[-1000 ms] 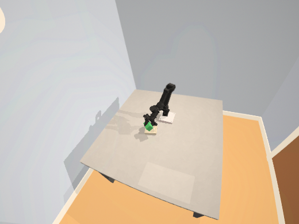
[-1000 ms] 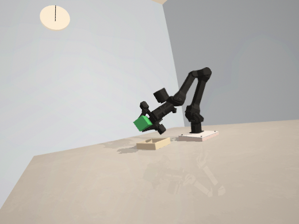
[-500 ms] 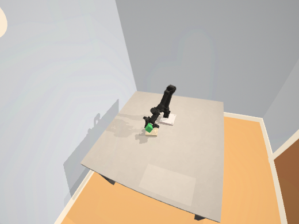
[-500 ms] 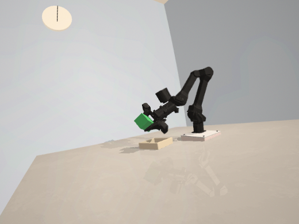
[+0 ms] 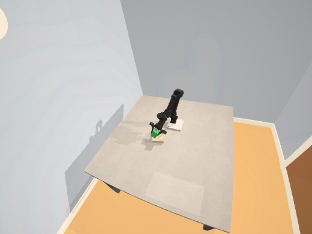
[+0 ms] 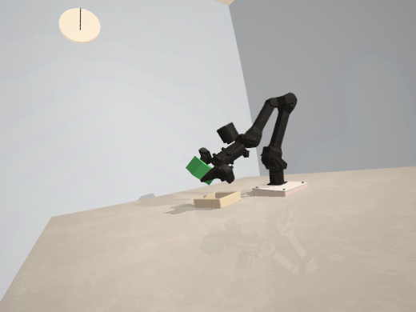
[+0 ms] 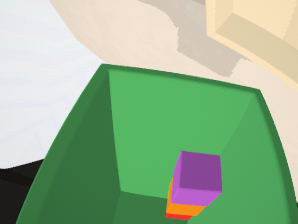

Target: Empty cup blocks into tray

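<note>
Above the pale table (image 5: 186, 159) (image 6: 224, 272), the arm (image 5: 174, 105) (image 6: 262, 120) slants down, gripper (image 5: 156, 129) (image 6: 206, 166) part-open, clamping the tilted green cup (image 5: 155, 133) (image 6: 198, 169) (image 7: 175, 120); the lowest block (image 7: 178, 217) is just in frame.

1 round pale disc (image 5: 2, 24) (image 6: 79, 26) with a dark line on its face is on the light wall (image 5: 60, 75) (image 6: 120, 80). The orange floor (image 5: 258, 168) meets 1 brown panel (image 5: 303, 180) behind a cream strip (image 5: 283, 159).

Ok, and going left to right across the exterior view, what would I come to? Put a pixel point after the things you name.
Round wall lamp (image 6: 79, 25), green cup (image 5: 155, 133) (image 6: 197, 169) (image 7: 170, 115), shallow tray (image 5: 158, 140) (image 6: 207, 203) (image 7: 211, 22), white base plate (image 5: 179, 127) (image 6: 296, 187).
</note>
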`<action>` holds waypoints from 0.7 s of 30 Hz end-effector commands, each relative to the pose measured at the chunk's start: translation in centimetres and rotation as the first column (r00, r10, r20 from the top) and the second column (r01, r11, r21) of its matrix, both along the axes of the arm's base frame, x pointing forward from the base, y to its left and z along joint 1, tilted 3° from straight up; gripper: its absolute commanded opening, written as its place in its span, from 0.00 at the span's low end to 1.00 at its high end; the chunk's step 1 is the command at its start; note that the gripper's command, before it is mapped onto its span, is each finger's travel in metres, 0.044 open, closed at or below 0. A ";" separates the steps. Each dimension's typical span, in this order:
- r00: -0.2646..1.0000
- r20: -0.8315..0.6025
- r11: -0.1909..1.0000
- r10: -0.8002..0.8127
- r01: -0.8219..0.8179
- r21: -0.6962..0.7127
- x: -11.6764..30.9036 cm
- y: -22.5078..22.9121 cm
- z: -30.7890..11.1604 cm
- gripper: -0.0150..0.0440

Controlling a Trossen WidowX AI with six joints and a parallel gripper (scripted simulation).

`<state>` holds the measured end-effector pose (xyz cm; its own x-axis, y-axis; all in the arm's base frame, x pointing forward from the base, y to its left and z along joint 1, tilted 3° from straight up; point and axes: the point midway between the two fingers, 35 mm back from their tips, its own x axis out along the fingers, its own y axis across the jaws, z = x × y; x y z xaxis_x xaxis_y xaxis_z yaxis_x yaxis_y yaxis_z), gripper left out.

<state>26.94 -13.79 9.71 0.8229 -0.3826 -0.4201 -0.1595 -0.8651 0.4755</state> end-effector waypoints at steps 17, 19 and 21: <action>0.968 0.136 0.923 -0.209 0.149 0.356 0.2 -0.1 0.2 0.25; 0.962 0.144 0.906 -0.232 0.159 0.391 0.3 -0.1 0.2 0.25; 0.958 0.150 0.895 -0.247 0.166 0.415 0.3 -0.1 0.2 0.25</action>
<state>27.08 -13.79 9.66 0.8229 -0.3825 -0.4202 -0.3831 -0.9196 0.0870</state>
